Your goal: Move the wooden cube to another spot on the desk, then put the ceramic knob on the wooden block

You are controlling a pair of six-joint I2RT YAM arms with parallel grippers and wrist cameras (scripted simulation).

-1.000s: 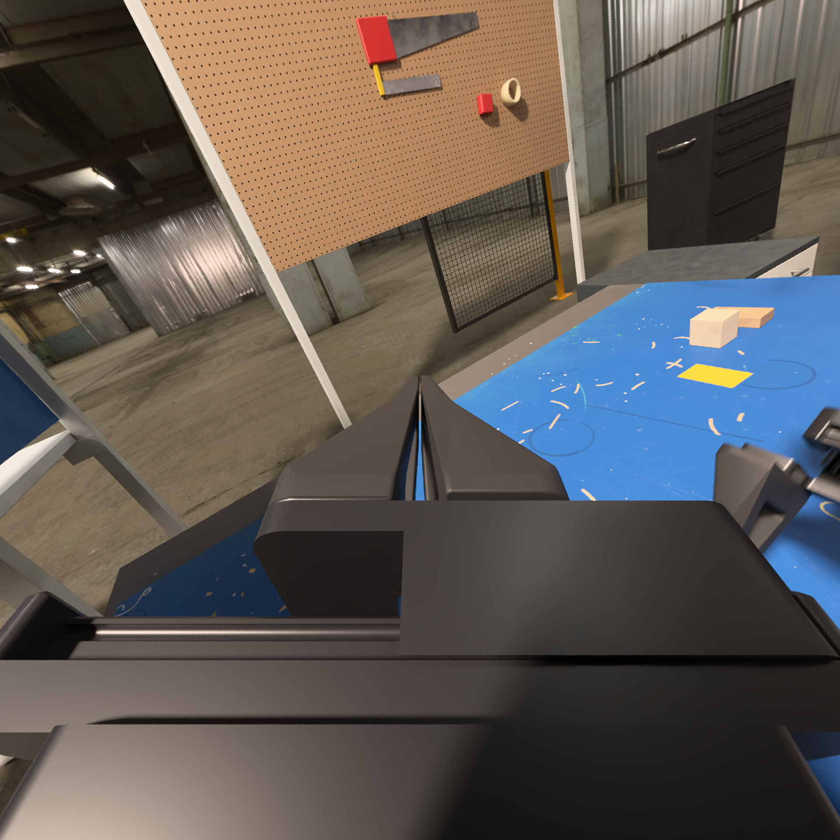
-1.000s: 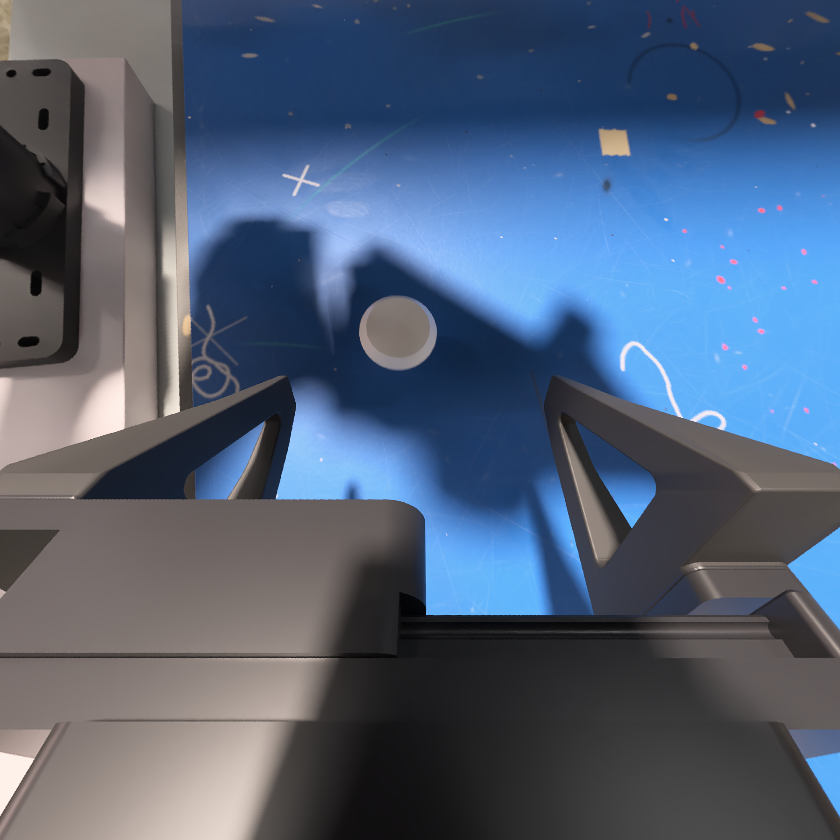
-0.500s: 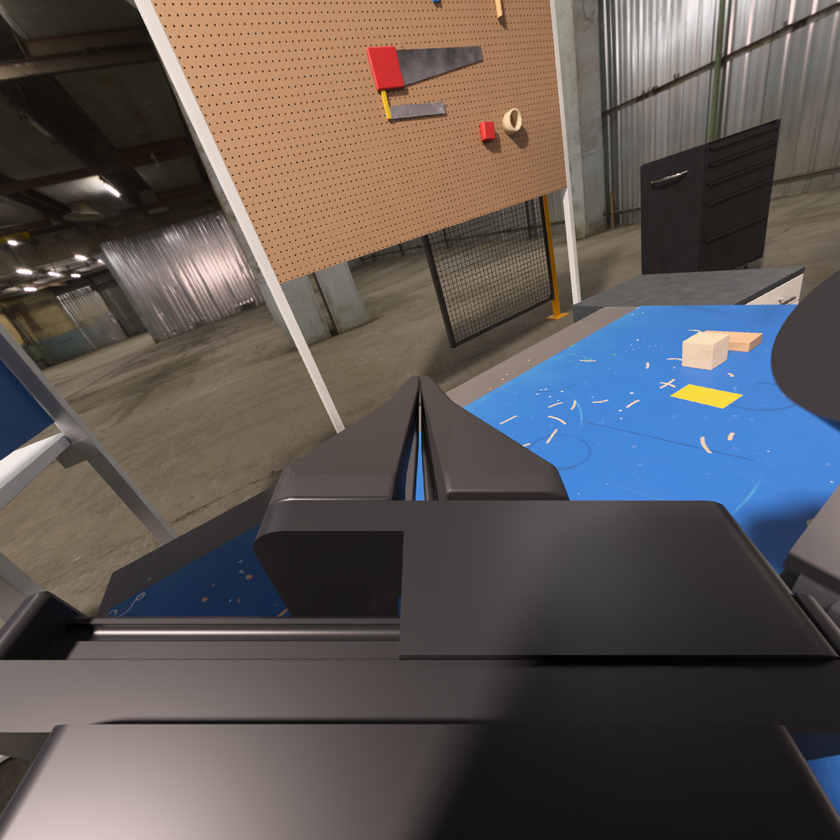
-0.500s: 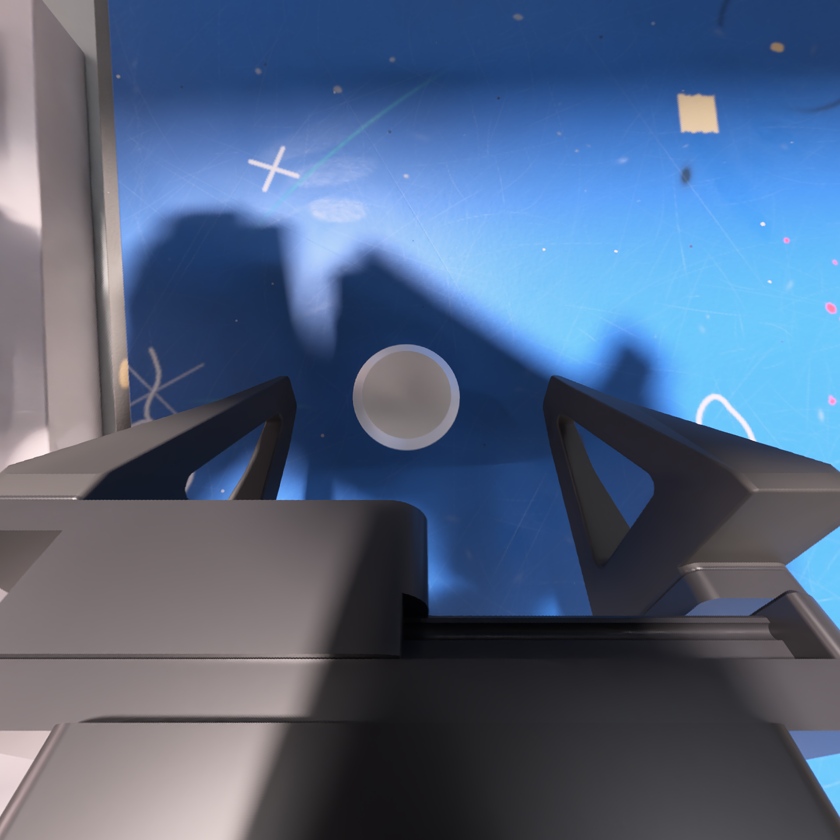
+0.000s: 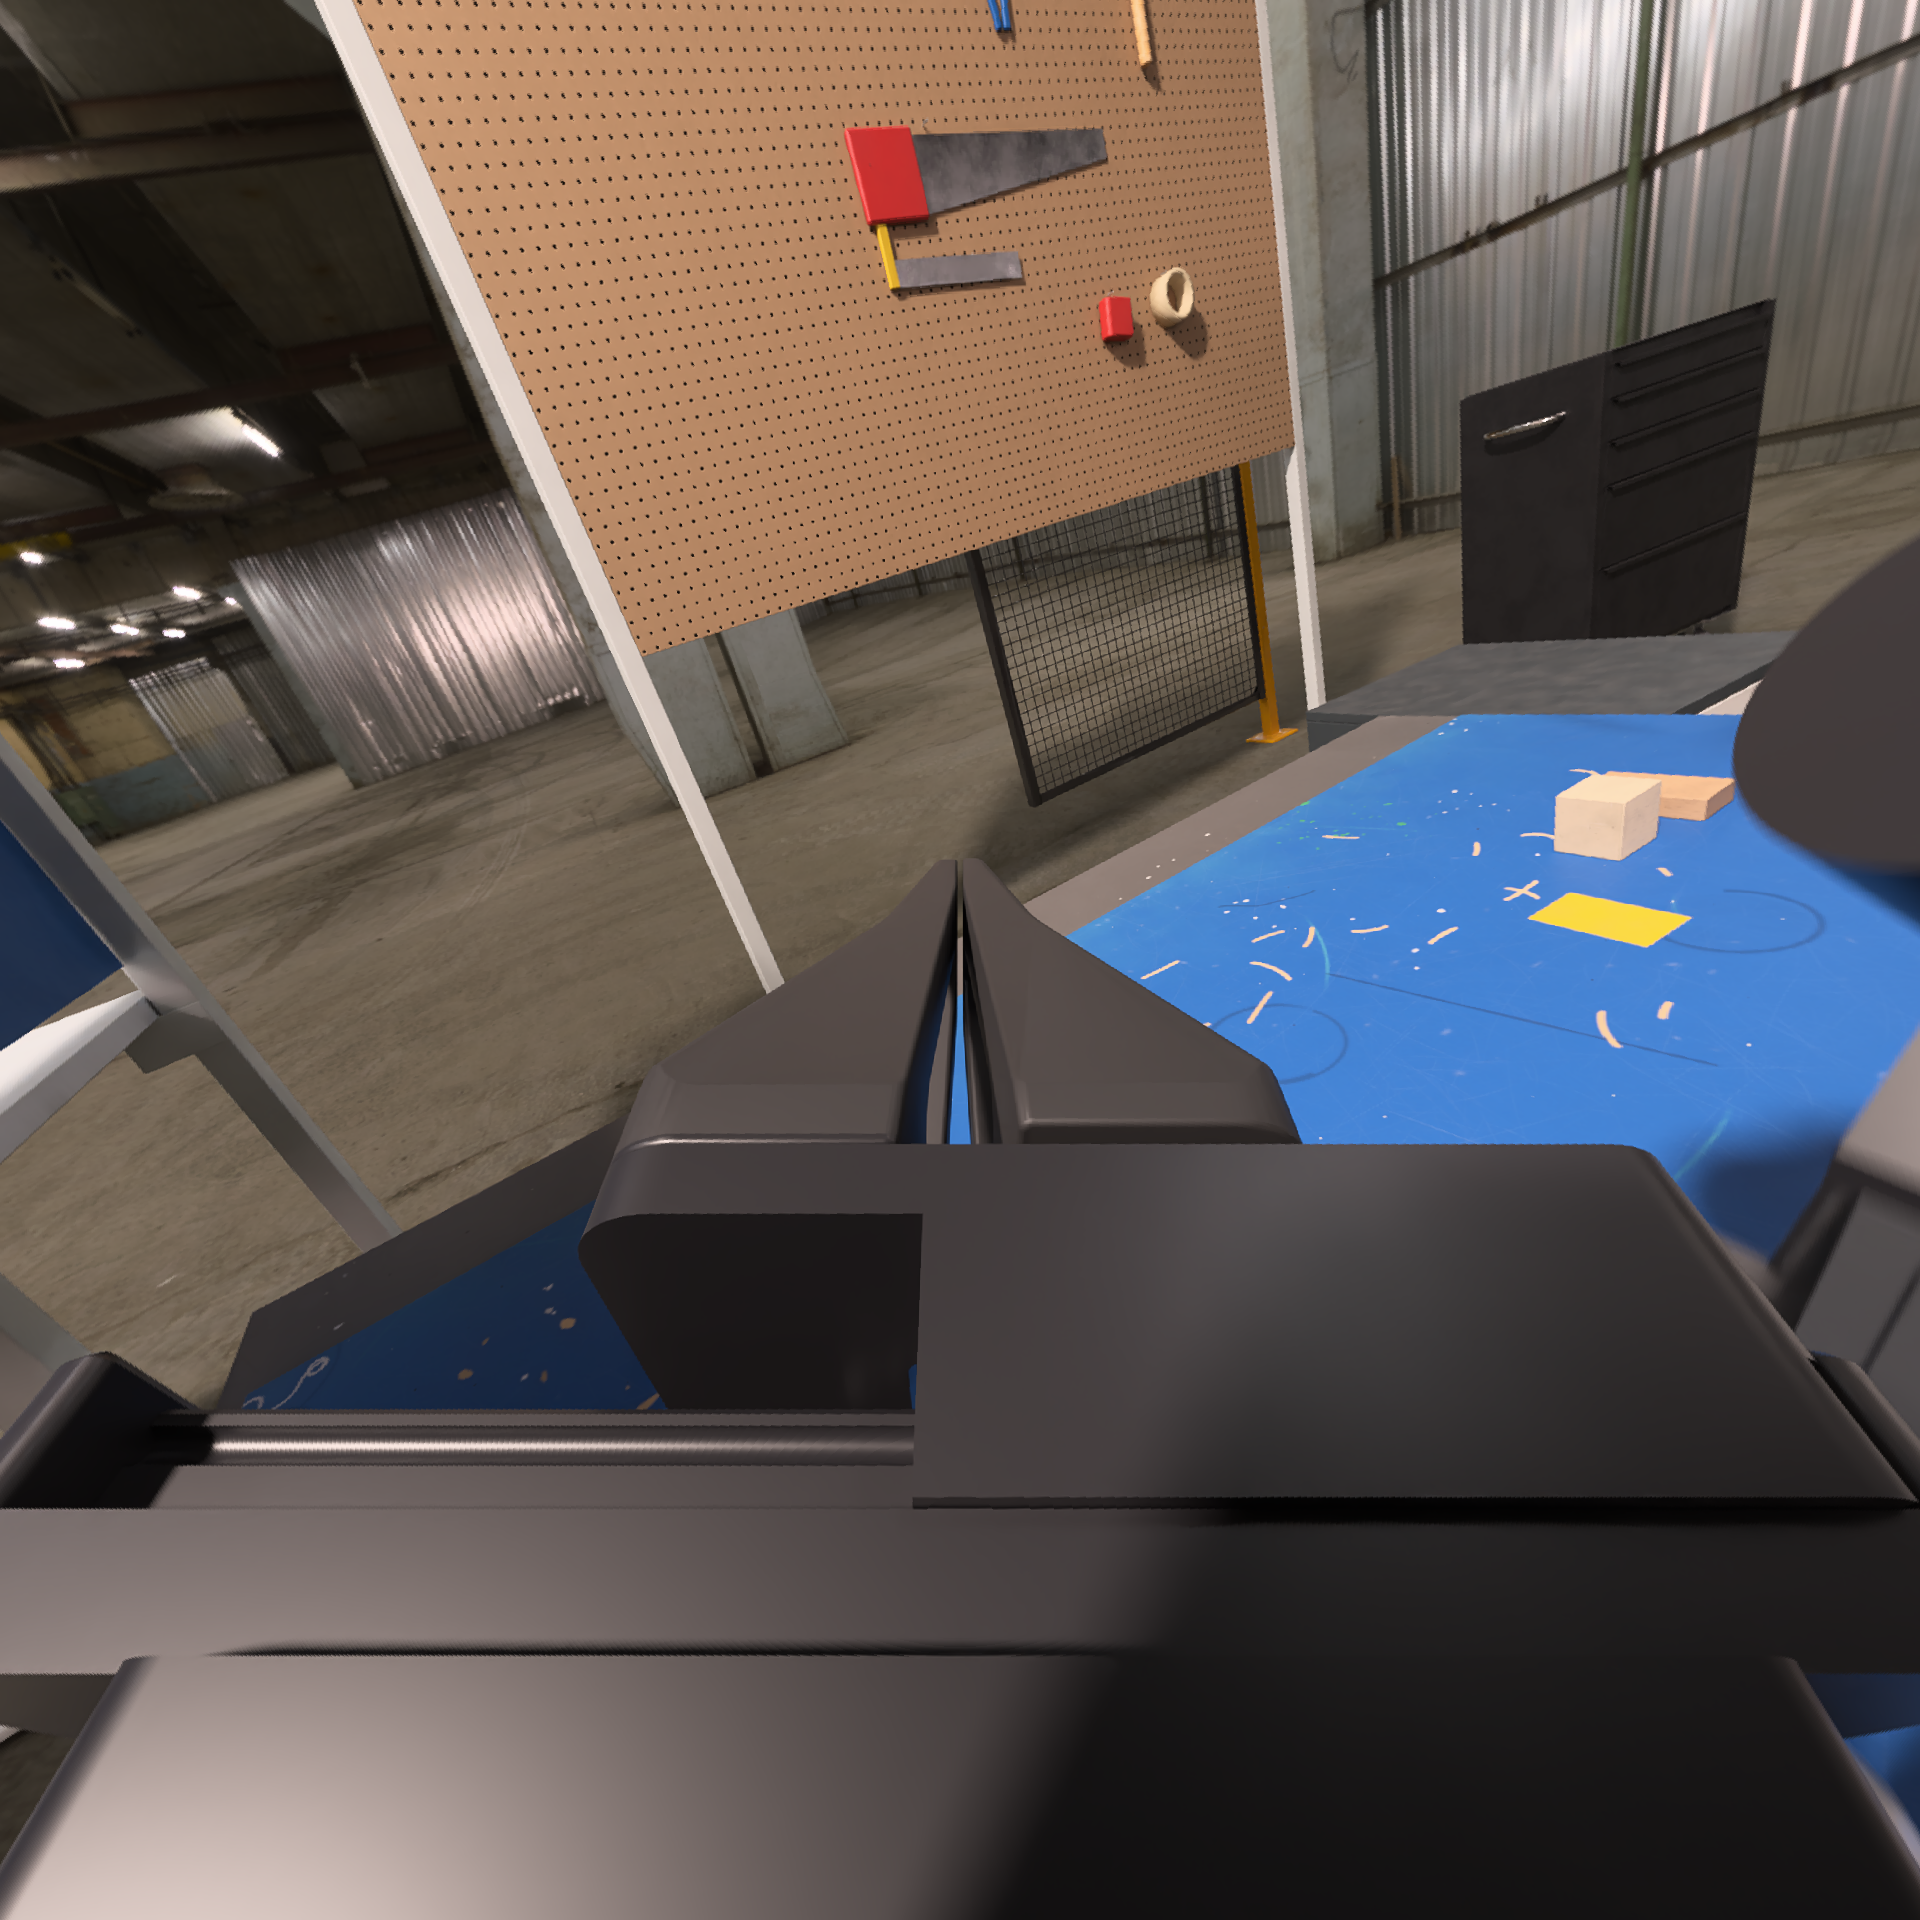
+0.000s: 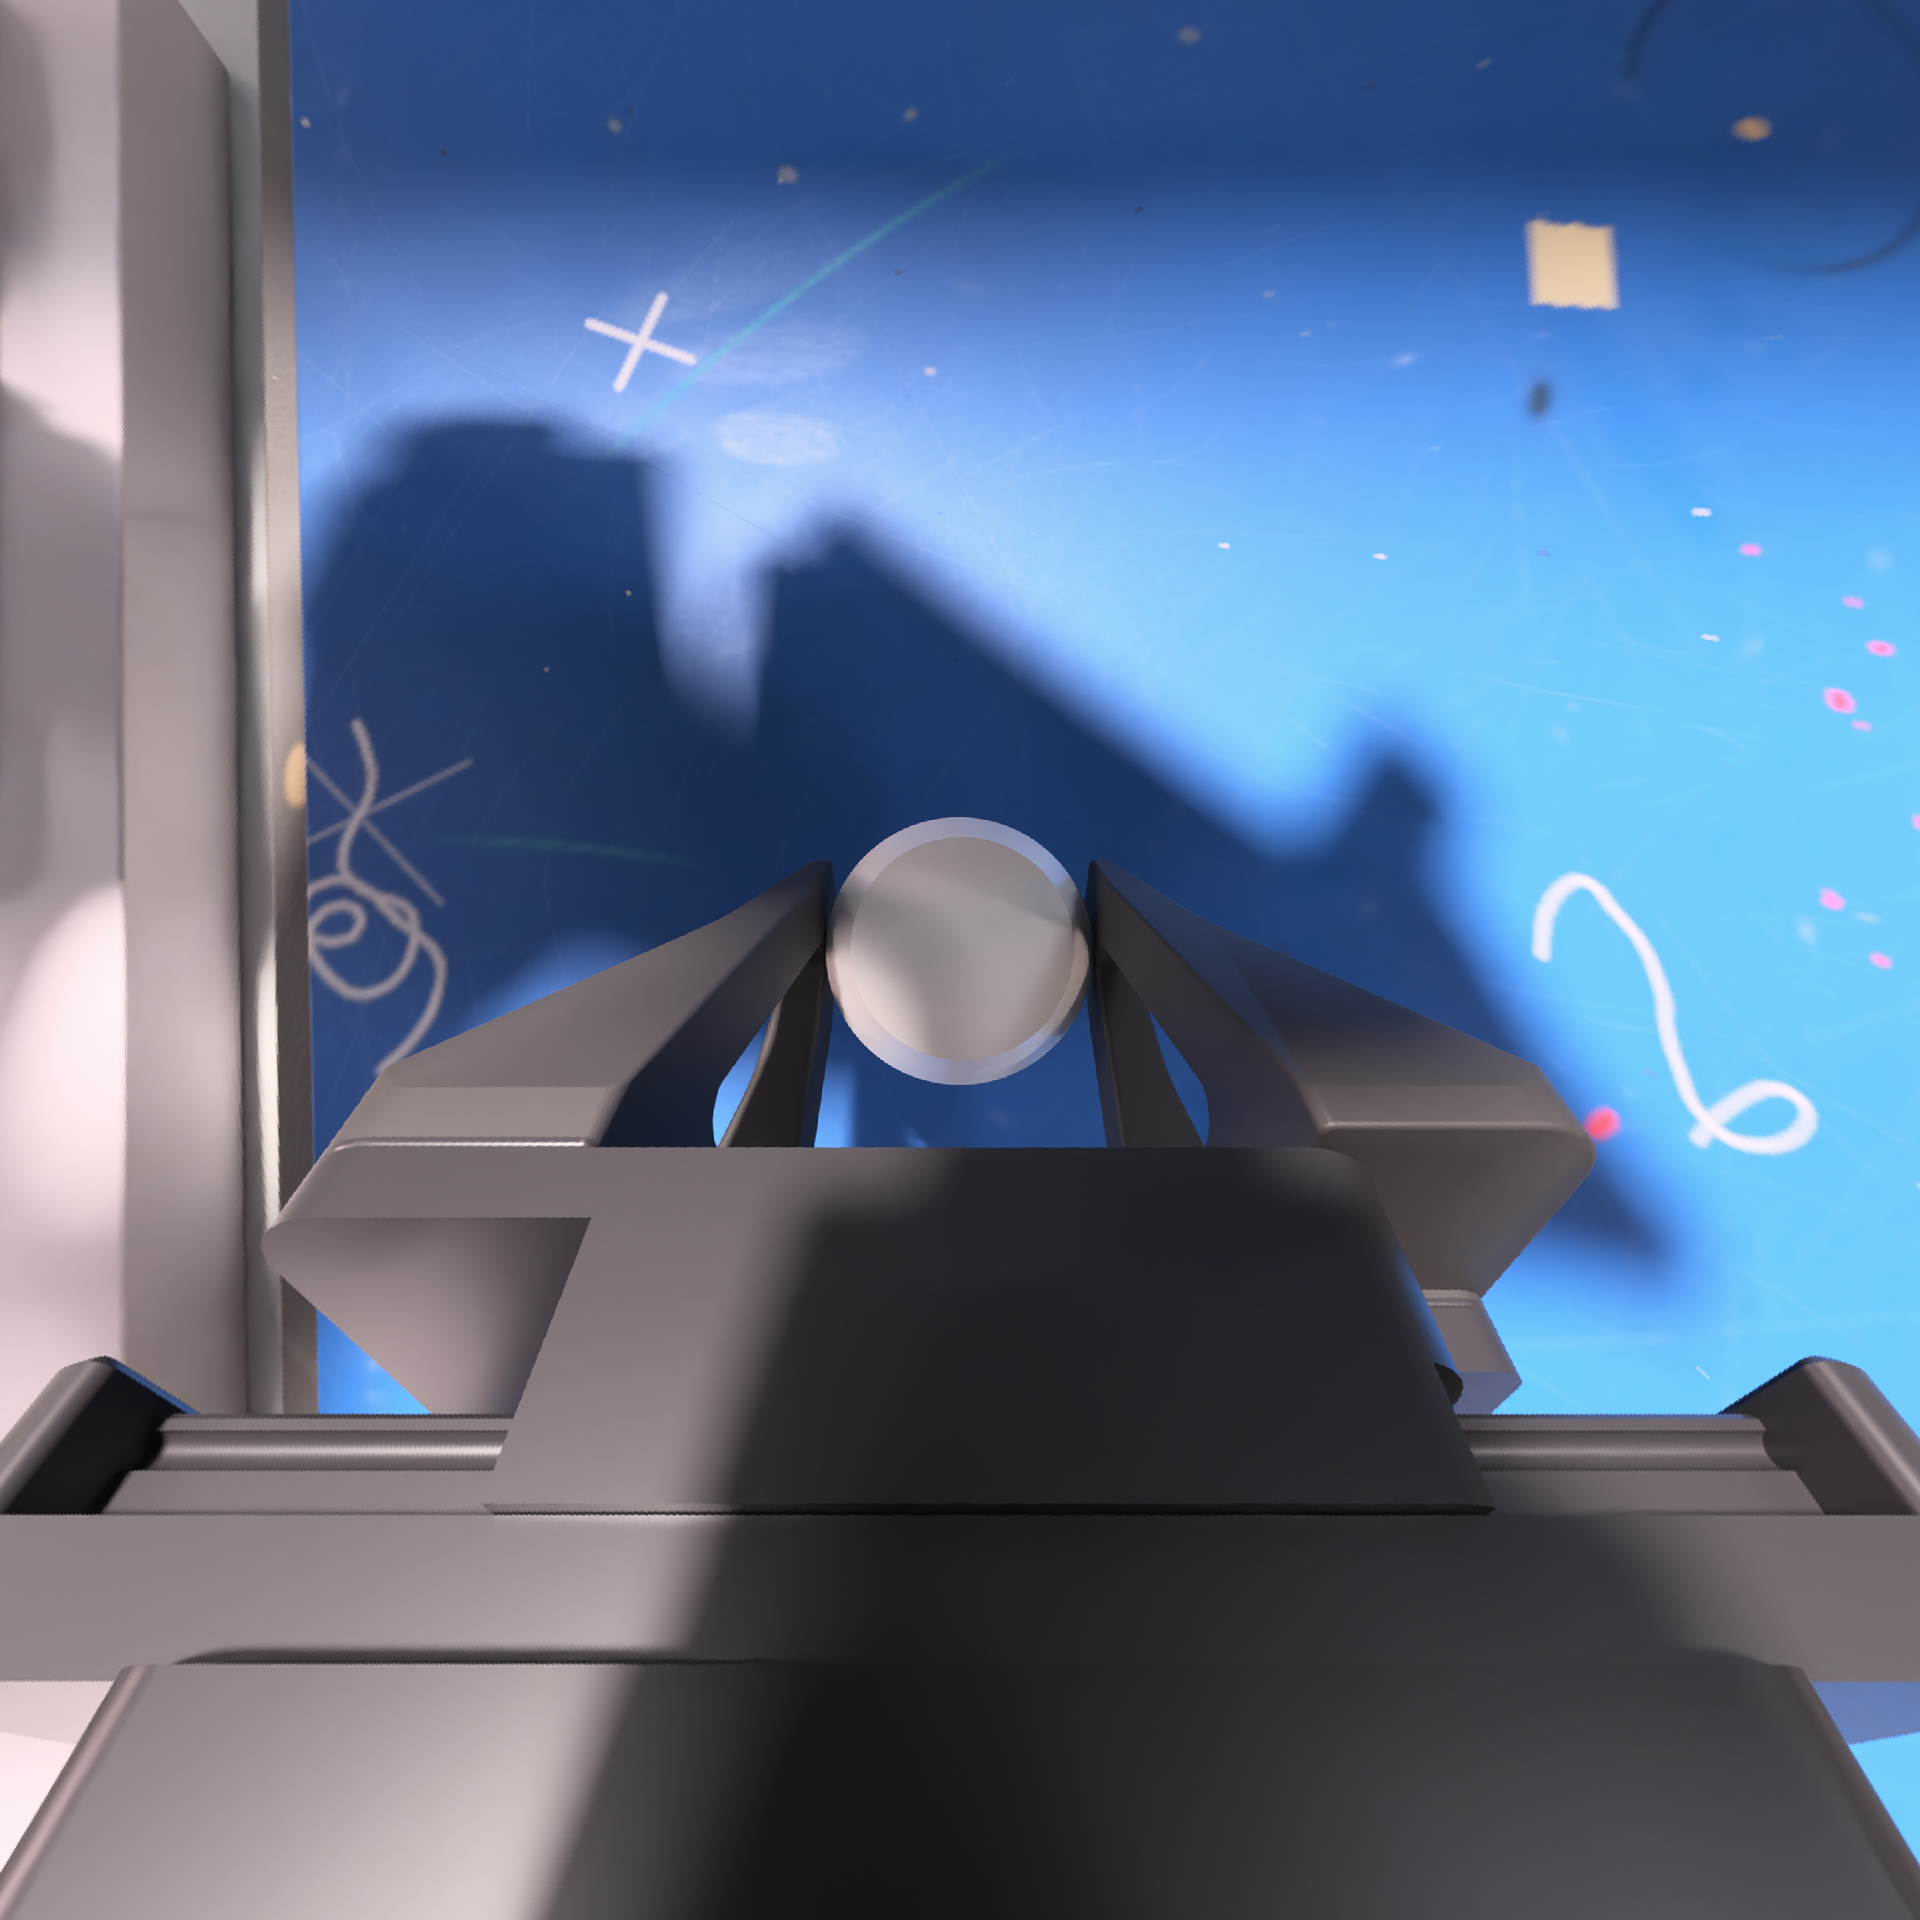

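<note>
In the right wrist view my right gripper (image 6: 958, 894) is shut on the round grey-white ceramic knob (image 6: 958, 951), one finger touching each side of it, over the blue desk (image 6: 1247, 468). In the left wrist view my left gripper (image 5: 958, 883) is shut and empty, raised near the desk's left edge. Far to its right the pale wooden cube (image 5: 1605, 818) stands on the desk, touching the flat tan wooden block (image 5: 1688, 795) behind it.
A yellow patch (image 5: 1608, 920) lies in front of the cube. A dark part of the other arm (image 5: 1839, 748) fills the right edge of the left wrist view. A pegboard with tools (image 5: 831, 312) rises behind the desk. A grey mount (image 6: 156, 623) borders the desk's left side.
My right gripper came down around the knob and its fingers closed from wide open onto it. The left wrist view shifted slightly; the left gripper stayed shut.
</note>
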